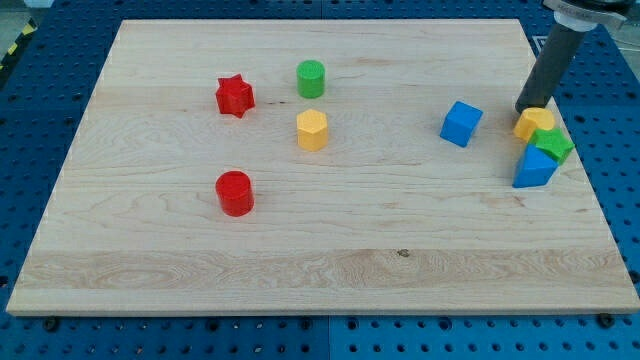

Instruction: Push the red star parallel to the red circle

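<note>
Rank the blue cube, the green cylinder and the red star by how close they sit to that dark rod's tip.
Measured from my tip, at the view's right:
1. Blue cube, just to its left.
2. Green cylinder, left of centre, near the top.
3. Red star, farthest left.

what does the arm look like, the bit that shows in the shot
Only the end of it shows: a straight, smooth, dark grey-black rod, round in section, entering from the view's top right. A lighter grey metal collar caps it at the frame edge. My tip is plain and blunt. No cables or markings are visible.
</note>
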Motion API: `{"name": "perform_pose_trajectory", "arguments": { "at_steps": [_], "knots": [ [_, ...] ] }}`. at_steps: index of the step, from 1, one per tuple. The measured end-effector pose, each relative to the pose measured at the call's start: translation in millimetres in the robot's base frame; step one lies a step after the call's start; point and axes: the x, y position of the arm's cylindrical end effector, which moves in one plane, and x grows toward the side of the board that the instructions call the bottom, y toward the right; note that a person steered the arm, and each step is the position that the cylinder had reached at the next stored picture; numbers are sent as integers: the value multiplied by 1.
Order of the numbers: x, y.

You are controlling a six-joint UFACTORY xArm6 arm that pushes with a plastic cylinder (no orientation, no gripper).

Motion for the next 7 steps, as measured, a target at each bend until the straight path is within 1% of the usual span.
{"name": "perform_pose_trajectory", "arguments": {
  "at_steps": [1,2,3,4,5,7],
  "knots": [
    [-29,1],
    [-74,-6],
    [-103,-32],
    [-111,-82],
    [-104,-135],
    [-61,-243]
  ]
}}
